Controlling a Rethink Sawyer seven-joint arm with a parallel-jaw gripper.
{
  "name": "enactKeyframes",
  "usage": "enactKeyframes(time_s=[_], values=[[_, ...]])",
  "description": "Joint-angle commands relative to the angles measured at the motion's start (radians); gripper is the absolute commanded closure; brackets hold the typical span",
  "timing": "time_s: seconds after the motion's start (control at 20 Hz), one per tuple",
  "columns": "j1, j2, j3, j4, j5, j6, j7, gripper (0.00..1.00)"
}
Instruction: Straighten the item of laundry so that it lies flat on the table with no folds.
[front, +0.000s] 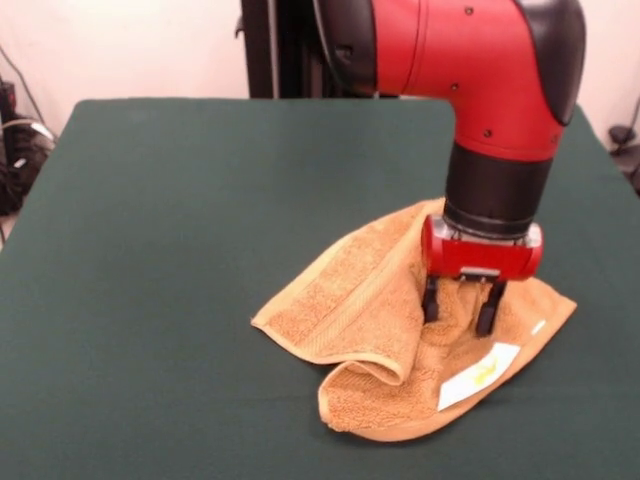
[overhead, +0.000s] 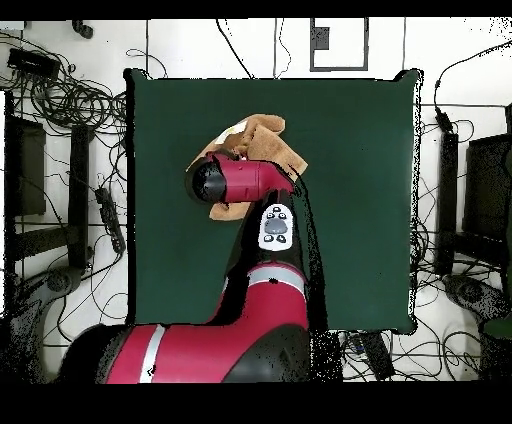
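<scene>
Towel: though it lies on the table, the orange-tan towel (front: 345, 300) is crumpled, with one flap doubled over and a rolled fold curling at its near edge in the front view.
Label: a white label with yellow print (front: 478, 375) shows on the towel's lower right part in the front view, facing up.
Towel's place: in the front view it sits right of the table's middle, toward the near edge; in the overhead view it is a tan heap (overhead: 262, 140) in the upper middle of the green field.
Gripper: the gripper (front: 463, 308) stands directly over the towel, its two black fingers (front: 489, 310) pointing down and spread apart, with a ridge of cloth rising between them; they do not pinch the cloth.
Arm: the red and black arm (overhead: 245, 180) covers part of the towel in the overhead view.
Table: the dark green table (front: 150, 250) is far larger than the towel.
Surroundings: cables (overhead: 70, 100) lie on the floor beside the table.
</scene>
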Motion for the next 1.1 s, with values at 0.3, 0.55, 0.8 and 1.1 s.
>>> enactKeyframes(time_s=[0.3, 0.55, 0.8, 1.1], values=[[-0.001, -0.271, 0.061, 0.18, 0.06, 0.354, 0.095, 0.0], [-0.064, -0.259, 0.082, 0.217, 0.002, 0.274, 0.033, 0.0], [-0.117, -0.208, 0.116, 0.255, -0.045, 0.161, 0.016, 0.0], [-0.172, -0.129, 0.168, 0.266, -0.095, 0.011, 0.013, 0.0]])
